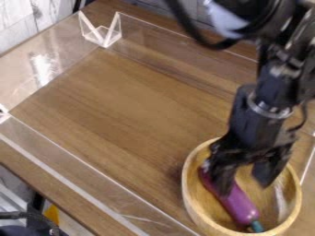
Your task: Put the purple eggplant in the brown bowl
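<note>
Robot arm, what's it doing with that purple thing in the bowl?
The purple eggplant is lying inside the brown bowl on the wooden table. The robot's gripper is right over it with its fingers spread open, down inside the bowl. It isn't squeezing the eggplant, so nothing is being held at this moment.

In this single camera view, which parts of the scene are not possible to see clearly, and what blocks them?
- Purple eggplant: its upper end is hidden behind the open claw; whether the claw touches it cannot be told.
- Brown bowl: the rim's bottom part is cut off by the picture edge; the arm covers its far side.
- Arm: the upper part is motion-blurred and cut off by the top edge.
</note>
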Robot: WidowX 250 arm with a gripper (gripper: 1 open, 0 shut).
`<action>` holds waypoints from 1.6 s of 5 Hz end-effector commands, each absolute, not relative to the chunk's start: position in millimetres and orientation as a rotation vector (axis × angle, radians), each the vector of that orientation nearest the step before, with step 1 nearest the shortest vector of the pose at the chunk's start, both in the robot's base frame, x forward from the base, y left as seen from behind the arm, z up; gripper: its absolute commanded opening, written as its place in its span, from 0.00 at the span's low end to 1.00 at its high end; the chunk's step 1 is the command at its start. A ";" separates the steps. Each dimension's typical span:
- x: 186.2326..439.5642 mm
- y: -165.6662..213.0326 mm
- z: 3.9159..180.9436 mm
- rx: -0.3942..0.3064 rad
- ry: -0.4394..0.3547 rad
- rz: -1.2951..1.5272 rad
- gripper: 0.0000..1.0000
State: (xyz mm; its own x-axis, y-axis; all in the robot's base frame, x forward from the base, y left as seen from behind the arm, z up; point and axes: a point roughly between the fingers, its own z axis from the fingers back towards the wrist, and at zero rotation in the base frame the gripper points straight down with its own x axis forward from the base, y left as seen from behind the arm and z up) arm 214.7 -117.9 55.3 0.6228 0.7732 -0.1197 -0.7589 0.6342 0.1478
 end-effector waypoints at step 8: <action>207.2 -114.5 42.3 -0.035 0.201 0.677 1.00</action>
State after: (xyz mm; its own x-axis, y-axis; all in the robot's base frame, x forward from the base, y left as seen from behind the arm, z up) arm 200.3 -113.4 28.6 0.7521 0.6192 -0.2255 -0.6181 0.7815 0.0844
